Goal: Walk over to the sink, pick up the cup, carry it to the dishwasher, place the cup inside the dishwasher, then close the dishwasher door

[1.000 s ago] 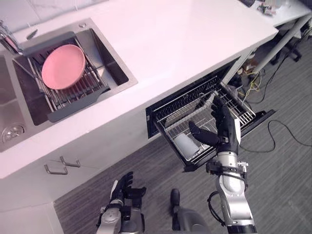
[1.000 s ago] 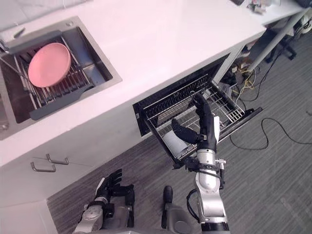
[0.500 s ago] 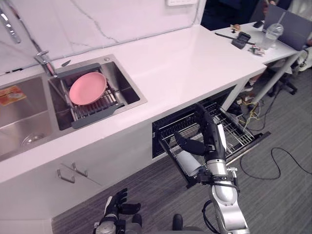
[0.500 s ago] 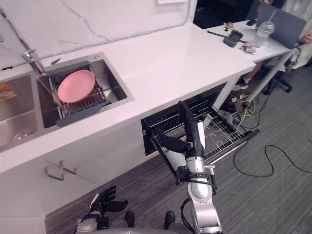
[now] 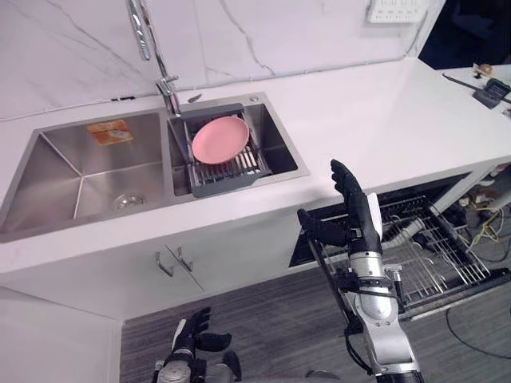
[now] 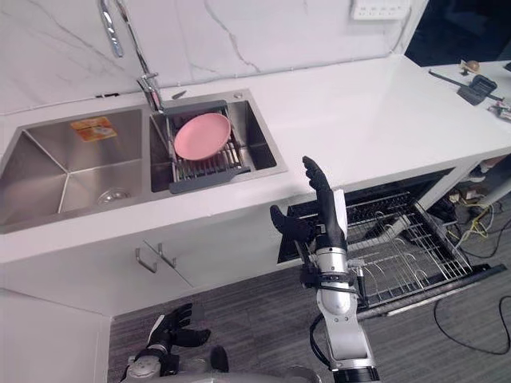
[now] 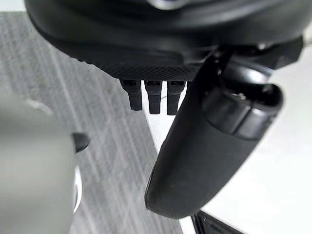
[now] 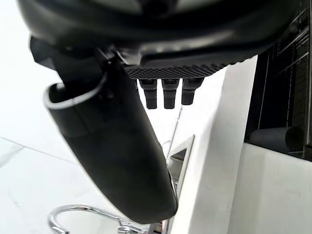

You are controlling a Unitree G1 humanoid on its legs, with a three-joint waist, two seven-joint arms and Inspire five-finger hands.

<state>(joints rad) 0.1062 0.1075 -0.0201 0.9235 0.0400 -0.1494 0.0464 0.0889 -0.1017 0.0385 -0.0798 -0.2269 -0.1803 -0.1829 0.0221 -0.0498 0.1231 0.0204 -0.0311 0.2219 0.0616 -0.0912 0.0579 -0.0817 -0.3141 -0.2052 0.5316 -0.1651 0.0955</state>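
While the right hand (image 5: 357, 219) stands upright at centre frame, fingers straight, thumb spread, holding nothing, the cup (image 8: 273, 138) lies on its side in the dishwasher rack (image 5: 447, 259), drawn out at lower right, apart from that hand. Left hand (image 5: 190, 339) hangs at lower left, fingers loosely spread, empty. Pink plate (image 5: 219, 139) sits in the sink (image 5: 80, 171), upper left.

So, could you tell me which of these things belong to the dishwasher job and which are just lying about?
Job: cup, lying in the open dishwasher; right hand, open, raised in front of it; left hand, open, hanging low; sink.
Lying about: plate on the sink's rack; faucet; sticker in the left basin; handles on the cabinet.
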